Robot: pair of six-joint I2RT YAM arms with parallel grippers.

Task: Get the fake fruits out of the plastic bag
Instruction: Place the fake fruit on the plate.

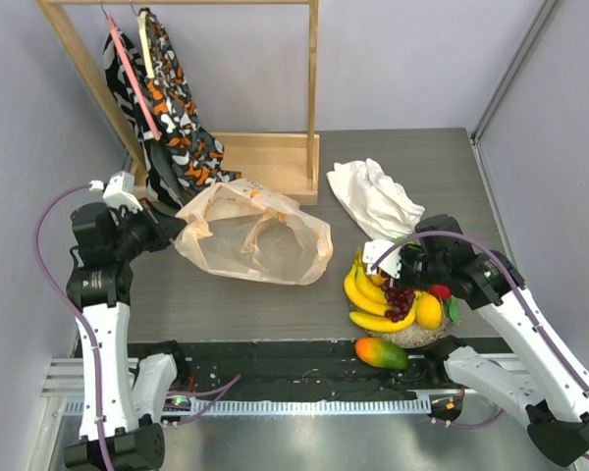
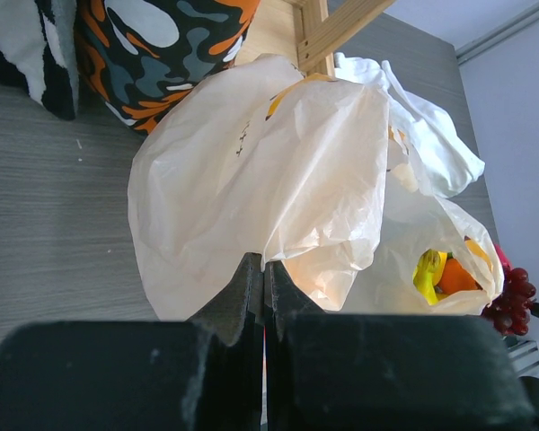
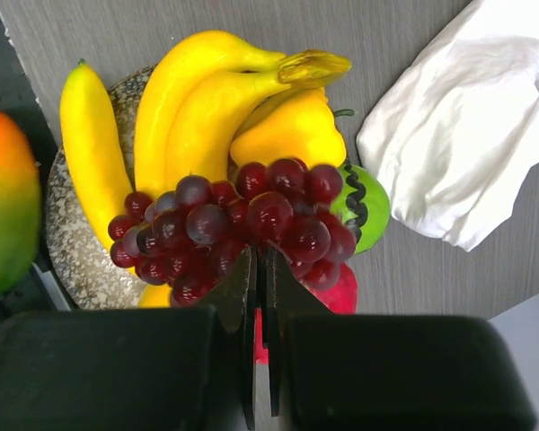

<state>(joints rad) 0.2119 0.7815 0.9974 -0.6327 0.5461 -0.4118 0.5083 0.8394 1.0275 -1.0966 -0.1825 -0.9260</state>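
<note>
Crumpled peach plastic bag near heaped fake fruits

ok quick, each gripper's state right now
left gripper: closed, pinching thin translucent peach plastic bag
right gripper: closed at the dark purple plastic grapes, grip unclear

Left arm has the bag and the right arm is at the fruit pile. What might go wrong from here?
1. The mango lies off the plate, at the near edge of the table; a nudge may roll it off.
2. The right gripper is shut right at the grapes, which sit atop a heaped pile. Pulling away could drag them and topple fruit.
3. The left gripper pinches the thin plastic bag; a hard tug might tear it.
</note>
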